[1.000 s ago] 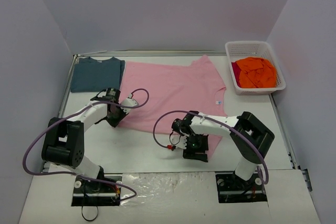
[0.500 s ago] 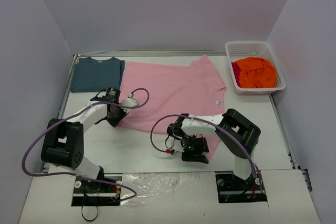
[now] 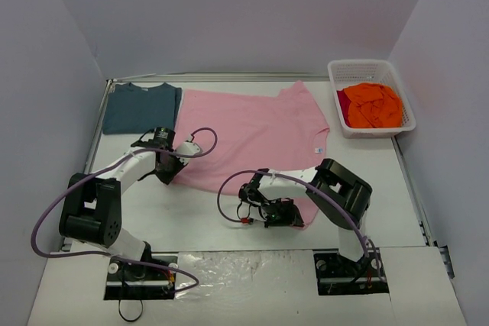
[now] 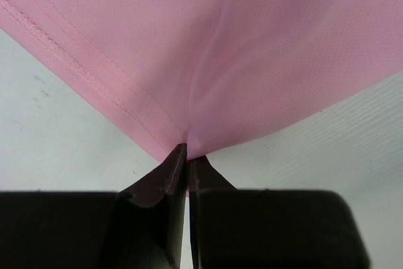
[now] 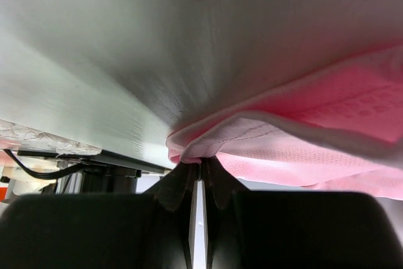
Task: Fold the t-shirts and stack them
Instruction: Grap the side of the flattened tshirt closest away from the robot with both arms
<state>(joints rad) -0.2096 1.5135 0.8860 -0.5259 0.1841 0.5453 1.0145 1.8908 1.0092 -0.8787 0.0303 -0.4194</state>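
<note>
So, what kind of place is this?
Probably a robot test cell, not a home: plain pale walls enclose a white table, two black-and-white robot arms are bolted at its near edge, and a light pink cotton t-shirt lies spread out.

Left gripper at pink t-shirt near-left corner, jaws pinched on hem; right gripper clamped on its near-right corner, elbow folded

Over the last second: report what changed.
The right gripper dropped to the table and closed on the pink t-shirt at its near edge. The left gripper stayed shut on its left corner; the teal t-shirt, basket and orange t-shirt did not move.
</note>
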